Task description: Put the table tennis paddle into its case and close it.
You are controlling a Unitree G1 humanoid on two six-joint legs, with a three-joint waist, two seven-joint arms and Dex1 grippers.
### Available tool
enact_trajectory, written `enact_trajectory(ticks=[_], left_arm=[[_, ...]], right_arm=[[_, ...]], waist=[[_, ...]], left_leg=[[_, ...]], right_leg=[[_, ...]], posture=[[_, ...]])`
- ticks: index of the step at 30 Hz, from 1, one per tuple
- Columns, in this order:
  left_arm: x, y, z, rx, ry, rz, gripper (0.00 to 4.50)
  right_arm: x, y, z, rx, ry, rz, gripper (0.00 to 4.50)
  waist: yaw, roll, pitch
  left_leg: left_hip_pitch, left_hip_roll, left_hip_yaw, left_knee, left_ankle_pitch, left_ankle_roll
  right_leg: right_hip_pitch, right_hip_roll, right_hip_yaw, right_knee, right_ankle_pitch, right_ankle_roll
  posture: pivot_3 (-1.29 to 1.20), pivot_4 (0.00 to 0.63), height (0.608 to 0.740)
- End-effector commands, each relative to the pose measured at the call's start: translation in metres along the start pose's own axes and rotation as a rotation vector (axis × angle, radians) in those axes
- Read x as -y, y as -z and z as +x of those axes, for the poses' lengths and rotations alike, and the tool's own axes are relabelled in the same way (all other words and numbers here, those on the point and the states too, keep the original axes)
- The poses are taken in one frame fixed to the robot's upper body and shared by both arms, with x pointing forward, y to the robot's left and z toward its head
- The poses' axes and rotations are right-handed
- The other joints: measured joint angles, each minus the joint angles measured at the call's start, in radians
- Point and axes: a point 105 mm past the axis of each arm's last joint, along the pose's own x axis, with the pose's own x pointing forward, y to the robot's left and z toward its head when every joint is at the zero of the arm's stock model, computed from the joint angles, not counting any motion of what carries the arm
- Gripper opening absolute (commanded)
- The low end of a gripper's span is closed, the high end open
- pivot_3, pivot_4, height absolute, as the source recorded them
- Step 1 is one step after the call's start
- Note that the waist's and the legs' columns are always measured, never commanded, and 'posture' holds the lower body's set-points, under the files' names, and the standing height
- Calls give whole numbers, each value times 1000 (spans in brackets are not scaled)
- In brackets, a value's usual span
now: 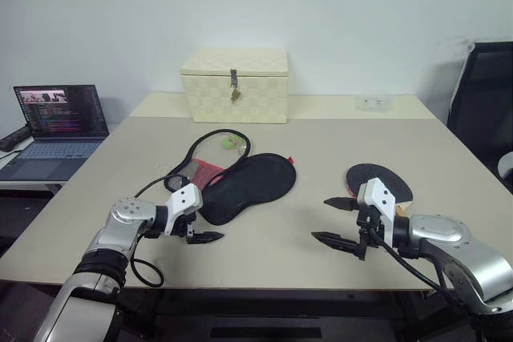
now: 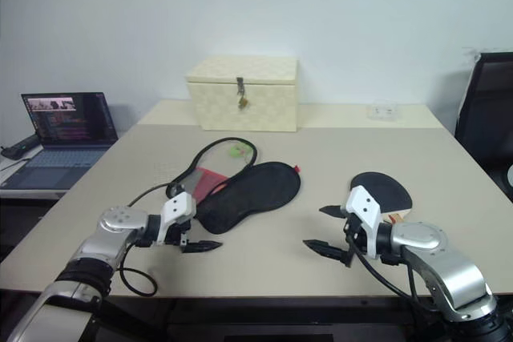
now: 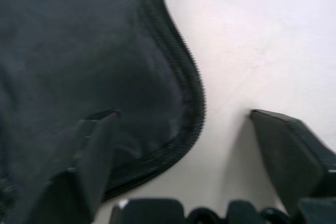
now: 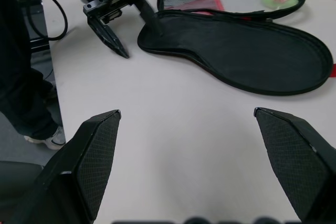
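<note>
The left hand (image 1: pixel 195 227) is hovering low over the surface (image 1: pixel 264 254) with its two black fingers spread apart, one over the narrow end of the case (image 1: pixel 247 187) and the other beyond its stitched edge; whether either finger is touching the fabric is hard to tell, and the fingers are closing on nothing. The right hand (image 1: pixel 337 220) is hanging above bare surface with its fingers parted wide and grasping nothing. The case is lying unzipped and opened flat just ahead of the left hand and slightly toward the right hand, its black lining facing up and its second half, with mesh and red fabric, folded out on the far side, where a small green object (image 1: pixel 231 142) is showing through the mesh. From the left wrist the case is filling one side as a dark, blurred mass, cut off by the frame, with only its ribbed border clear. The table tennis paddle (image 1: pixel 377 179) is resting face up on the surface just behind and outboard of the right hand, well apart from the left hand; its handle is largely hidden behind the right hand's white housing. A black cable is looping below the left arm, partly off the surface edge.
</note>
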Motion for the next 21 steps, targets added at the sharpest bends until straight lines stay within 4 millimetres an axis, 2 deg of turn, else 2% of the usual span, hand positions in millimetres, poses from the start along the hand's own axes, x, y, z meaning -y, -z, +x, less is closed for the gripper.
enact_trajectory(ticks=[1,9,12,15,18,21], left_arm=[[11,14,1,-44,34,-49,2871],[15,14,0,-34,39,-83,108],[27,9,7,-11,84,-94,48],[46,-6,27,47,139,-106,48],[55,-16,37,72,158,-115,48],[70,-43,71,141,200,-118,48]], right_arm=[[6,-16,-6,47,32,-49,4500],[13,-18,-8,46,60,-59,4500],[15,-18,-10,41,67,-61,4500],[16,-15,-13,29,72,-61,4500],[16,-14,-15,23,73,-60,4500],[16,-10,-22,0,76,-57,4500]], waist=[[0,0,0],[-3,0,0],[-4,0,0],[-2,1,0],[8,1,-1],[24,2,-1]], left_leg=[[0,0,0,0,0,0],[5,0,0,-1,0,0],[5,0,0,-2,0,0],[5,0,-1,-2,-1,1],[5,-2,-1,-2,-1,1],[4,-4,-1,0,-1,1]], right_leg=[[0,0,0,0,0,0],[5,0,1,-1,0,1],[4,0,2,-1,0,0],[4,-1,2,-1,0,-1],[5,-3,1,-2,1,-2],[7,-4,0,-2,0,0]], posture=[[0,150,740],[0,150,740],[0,150,740],[0,150,740],[0,150,740],[0,150,740]])
